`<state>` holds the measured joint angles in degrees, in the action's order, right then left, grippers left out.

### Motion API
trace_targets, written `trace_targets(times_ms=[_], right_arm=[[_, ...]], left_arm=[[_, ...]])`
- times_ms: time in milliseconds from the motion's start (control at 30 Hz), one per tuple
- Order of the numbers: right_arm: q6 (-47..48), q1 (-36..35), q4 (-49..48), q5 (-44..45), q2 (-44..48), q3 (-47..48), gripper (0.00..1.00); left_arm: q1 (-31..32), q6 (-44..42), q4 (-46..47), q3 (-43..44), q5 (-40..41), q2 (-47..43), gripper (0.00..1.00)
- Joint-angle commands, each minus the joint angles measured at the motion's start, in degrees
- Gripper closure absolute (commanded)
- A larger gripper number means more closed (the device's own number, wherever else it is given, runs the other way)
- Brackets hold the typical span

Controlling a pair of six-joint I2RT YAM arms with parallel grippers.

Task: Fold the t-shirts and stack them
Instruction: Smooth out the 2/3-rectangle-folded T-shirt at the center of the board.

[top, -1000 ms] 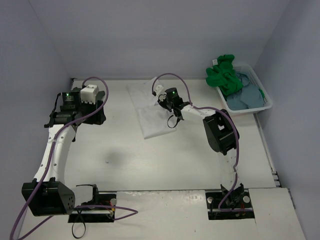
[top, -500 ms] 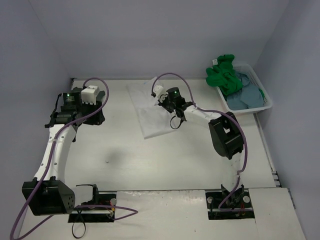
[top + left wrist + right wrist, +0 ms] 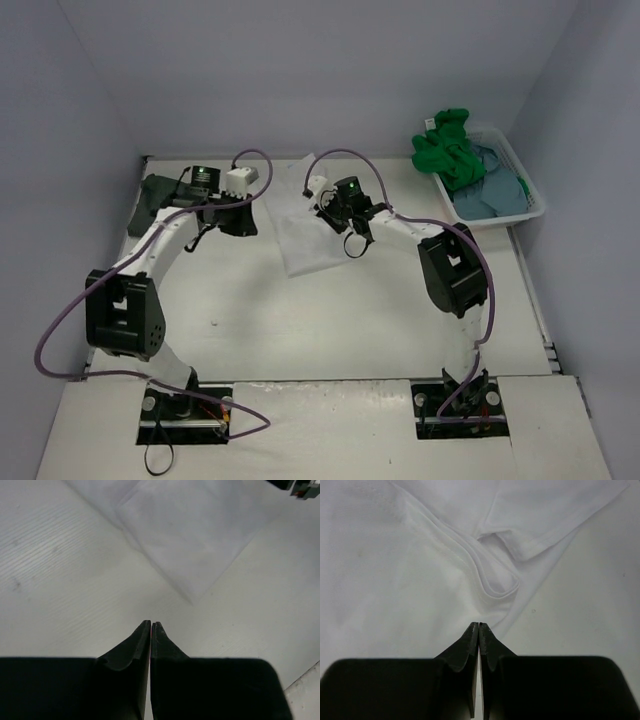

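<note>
Holding green shirt [image 3: 447, 150] and blue-grey shirt [image 3: 492, 196] — both crumpled — sits the basket [image 3: 533, 196].

Four t-shirts are in view: one white t-shirt [image 3: 300, 238] at the far middle of the table [image 3: 330, 320], one dark grey t-shirt [image 3: 150, 192] at its far left corner, and one green t-shirt [image 3: 447, 152] and one blue-grey t-shirt [image 3: 492, 196] in the single white basket [image 3: 500, 221] at the far right corner. Two arms are bolted at the near edge, the left arm [image 3: 120, 312] and the right arm [image 3: 455, 280]. Each has one claw, the left claw [image 3: 151, 623] and the right claw [image 3: 479, 624].
</note>
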<state>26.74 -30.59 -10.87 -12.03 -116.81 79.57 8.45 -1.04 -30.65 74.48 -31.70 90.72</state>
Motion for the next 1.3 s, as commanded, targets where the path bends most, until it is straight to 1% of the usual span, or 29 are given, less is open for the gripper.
trace_targets(times_ms=[0, 100, 133, 233, 367, 467, 700, 933, 1267], right_arm=[[-3.2, 1.9, -1.1, -3.4, 2.7, 0.7, 1.00], [-3.9, 2.5, -0.7, -4.4, 2.9, 0.4, 1.00], [-4.1, 2.7, -0.6, -4.5, 2.9, 0.3, 1.00], [-4.9, 3.5, -0.6, -5.5, 2.7, 0.2, 1.00], [-5.6, 4.7, -0.1, -7.0, 2.7, 0.7, 1.00], [-6.1, 5.2, -0.2, -7.9, 2.4, 0.8, 1.00], [-7.4, 5.9, -0.2, -10.3, 1.1, 1.9, 1.00], [-8.5, 6.1, -0.4, -14.9, 1.3, 2.9, 1.00], [-10.6, 6.3, 0.1, -19.3, -3.7, 6.0, 1.00]], left_arm=[[2.6, 4.1, 12.2, 4.4, -5.2, 3.6, 1.00], [4.4, 6.6, 16.0, 8.4, -6.2, 9.5, 1.00], [4.7, 8.7, 19.5, 8.8, -6.5, 10.5, 1.00], [5.4, 11.1, 23.9, 11.0, -5.0, 15.0, 1.00], [6.8, 12.2, 23.9, 15.5, -3.8, 21.7, 1.00], [7.6, 12.8, 24.1, 16.8, -3.2, 23.8, 1.00], [9.1, 12.2, 23.9, 16.4, -2.8, 25.0, 1.00], [9.7, 10.5, 23.6, 15.5, -1.2, 26.2, 1.00], [9.6, 8.8, 21.7, 15.3, 2.9, 26.7, 1.00]])
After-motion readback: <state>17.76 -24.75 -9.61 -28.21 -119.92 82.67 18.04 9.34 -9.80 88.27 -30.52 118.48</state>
